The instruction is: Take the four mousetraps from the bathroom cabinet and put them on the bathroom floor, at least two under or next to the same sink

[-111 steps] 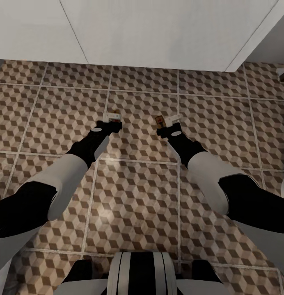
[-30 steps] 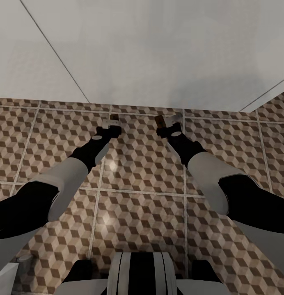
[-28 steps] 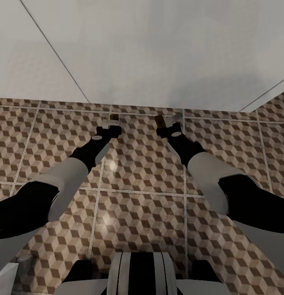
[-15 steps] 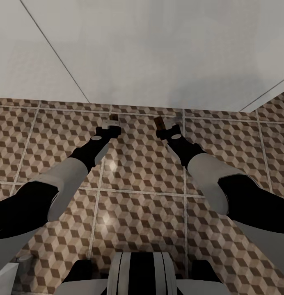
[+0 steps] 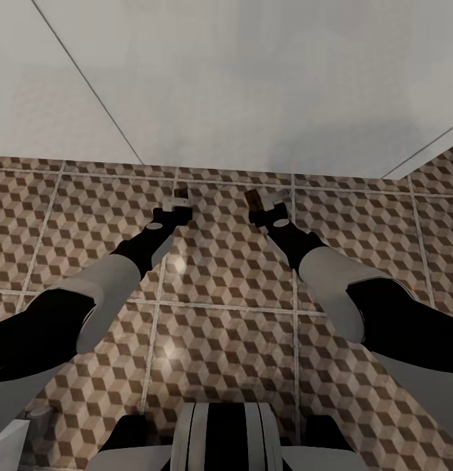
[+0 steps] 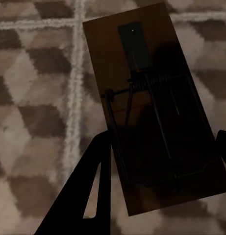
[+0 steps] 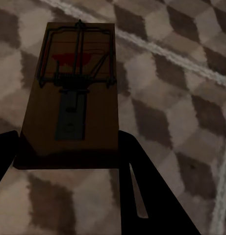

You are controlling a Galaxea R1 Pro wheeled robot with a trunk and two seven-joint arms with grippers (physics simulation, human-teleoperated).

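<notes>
Each gripper holds one mousetrap low over the cube-patterned bathroom floor (image 5: 220,340). My left gripper (image 5: 179,203) is shut on a brown mousetrap (image 5: 181,192). The left wrist view has that mousetrap (image 6: 152,112) spanning the gap between the dark fingers (image 6: 90,196), wire parts facing up. My right gripper (image 5: 266,200) is shut on another mousetrap (image 5: 253,195). In the right wrist view this mousetrap (image 7: 73,98), with a red patch, lies between the fingers (image 7: 139,181) above the tiles. Both traps hang at the edge of a broad white surface (image 5: 253,85). The cabinet is out of view.
The white surface covers the far third of the head view, and no tap or basin shows on it. A small white object (image 5: 14,428) sits at the near left corner. My base (image 5: 223,435) stands on the tiles at the near edge.
Since 3.7 s ago the camera has moved closer to the white surface. In the last second both wrists dipped slightly, with the traps still held.
</notes>
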